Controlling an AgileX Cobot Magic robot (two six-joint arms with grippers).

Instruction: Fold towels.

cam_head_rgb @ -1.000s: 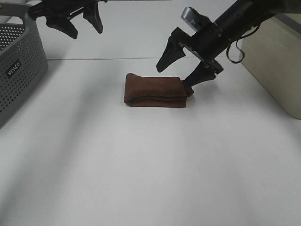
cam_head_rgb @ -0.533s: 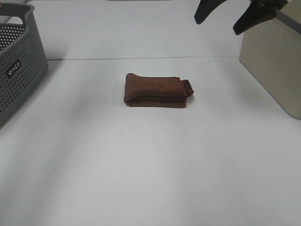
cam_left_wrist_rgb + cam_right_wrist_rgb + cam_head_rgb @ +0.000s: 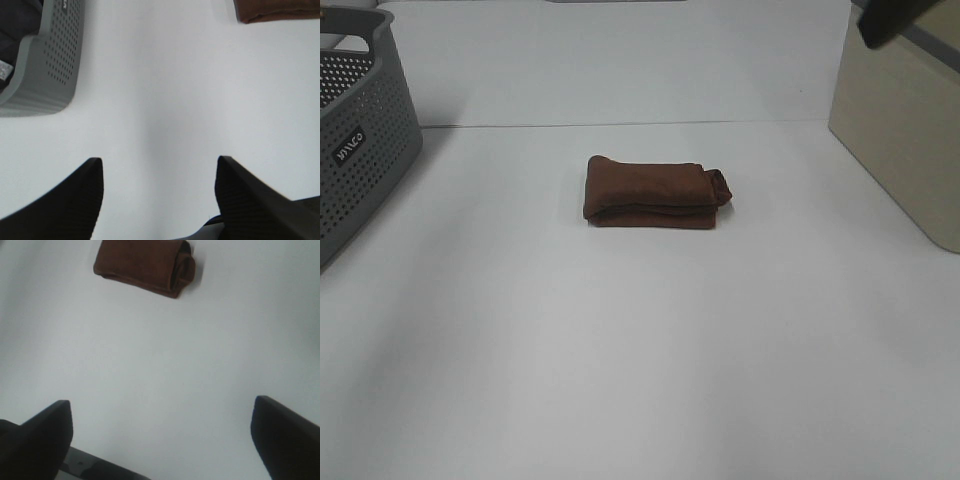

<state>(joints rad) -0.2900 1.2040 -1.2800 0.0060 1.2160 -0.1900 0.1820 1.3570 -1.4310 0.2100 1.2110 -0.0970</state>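
A brown towel [image 3: 655, 192] lies folded into a thick rectangle near the middle of the white table [image 3: 620, 350]. It also shows in the right wrist view [image 3: 145, 263], and one edge shows in the left wrist view [image 3: 277, 10]. My left gripper [image 3: 157, 185] is open and empty, high above bare table near the grey basket, and is out of the high view. My right gripper [image 3: 160, 427] is open and empty, well above the table and away from the towel. Only a dark tip of it [image 3: 885, 22] shows at the high view's top right.
A grey perforated basket [image 3: 360, 130] stands at the table's left edge; it also shows in the left wrist view [image 3: 47, 60]. A beige bin [image 3: 910, 140] stands at the right edge.
Both arms have lifted up and away from the towel. The left gripper left the high view; the right one rose from the towel's right end to the top right corner. The towel stayed put.
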